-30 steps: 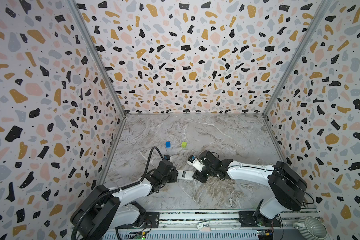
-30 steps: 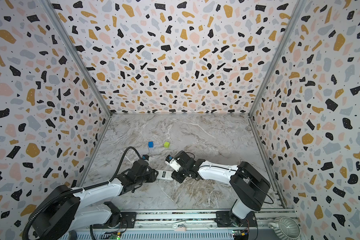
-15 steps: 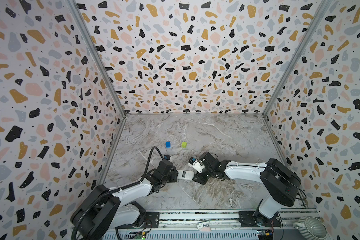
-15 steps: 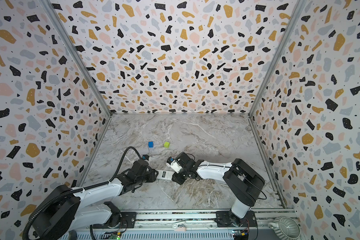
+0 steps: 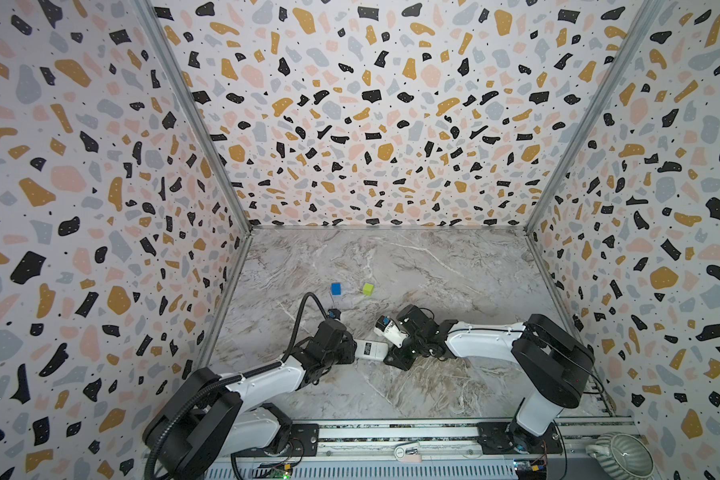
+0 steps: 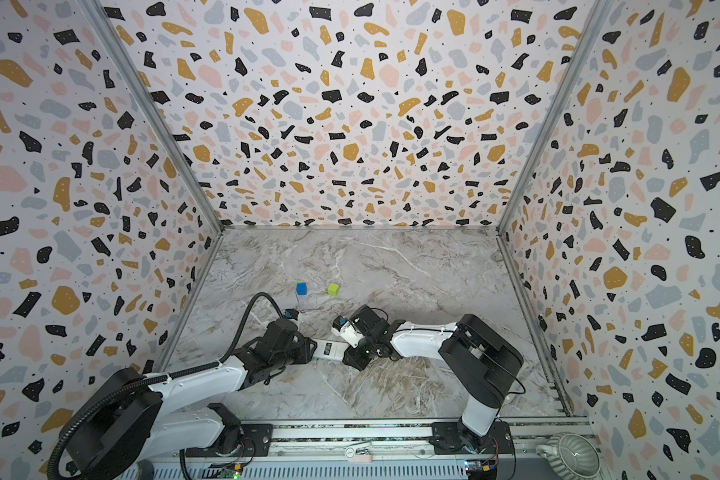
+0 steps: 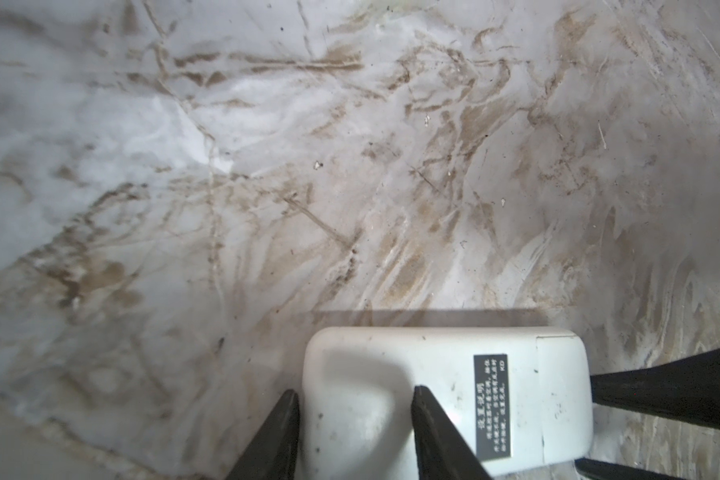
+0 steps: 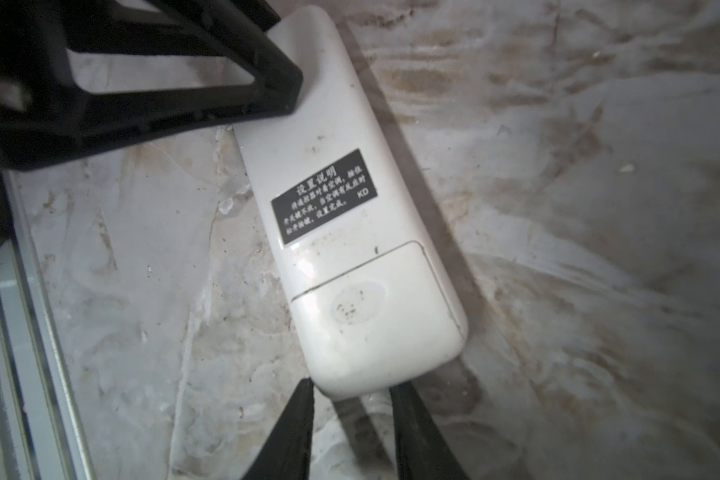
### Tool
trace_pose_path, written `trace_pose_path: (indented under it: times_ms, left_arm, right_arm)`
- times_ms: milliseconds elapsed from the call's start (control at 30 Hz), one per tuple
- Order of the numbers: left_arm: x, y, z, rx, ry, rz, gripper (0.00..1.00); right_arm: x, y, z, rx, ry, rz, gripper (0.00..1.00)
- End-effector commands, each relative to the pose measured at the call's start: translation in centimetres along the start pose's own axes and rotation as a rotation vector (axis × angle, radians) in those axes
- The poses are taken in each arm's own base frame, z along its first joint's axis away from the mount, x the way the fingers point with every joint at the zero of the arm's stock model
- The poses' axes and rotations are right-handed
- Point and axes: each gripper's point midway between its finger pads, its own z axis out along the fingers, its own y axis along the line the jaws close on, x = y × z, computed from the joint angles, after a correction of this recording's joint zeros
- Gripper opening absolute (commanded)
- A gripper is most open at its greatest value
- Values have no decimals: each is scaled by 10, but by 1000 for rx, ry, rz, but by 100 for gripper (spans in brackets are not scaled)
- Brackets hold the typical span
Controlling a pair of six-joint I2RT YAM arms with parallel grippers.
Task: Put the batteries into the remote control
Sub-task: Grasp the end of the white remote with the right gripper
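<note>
Left arm: My left pincer (image 7: 354, 388) stands apart at the far end of the remote control (image 7: 441, 395). One finger (image 7: 275, 440) sits beside that end; the other rests on the white back, short of the black label (image 7: 491, 407).

Right arm: Where does the remote lie?

Left arm: Back up on the marble table (image 5: 391, 270), between us, in both top views.

Right arm: My right pincer (image 8: 352, 386) is apart too, tips at the end with the battery lid (image 8: 375, 307), which is seated. The blue cube (image 5: 336, 288) and green cube (image 5: 367, 289) sit well behind.
</note>
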Motion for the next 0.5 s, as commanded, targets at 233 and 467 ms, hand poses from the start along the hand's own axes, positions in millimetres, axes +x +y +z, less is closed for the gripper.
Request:
trace_pose_path:
  times_ms: [233,467]
  left_arm:
    - [16,4,3,-13,62,16,45]
    - [17,4,3,-7,63,13,45]
  right_arm:
    - [-15,18,11,-11,5,-69,28]
    - [-19,22,19,14,39,-103,27]
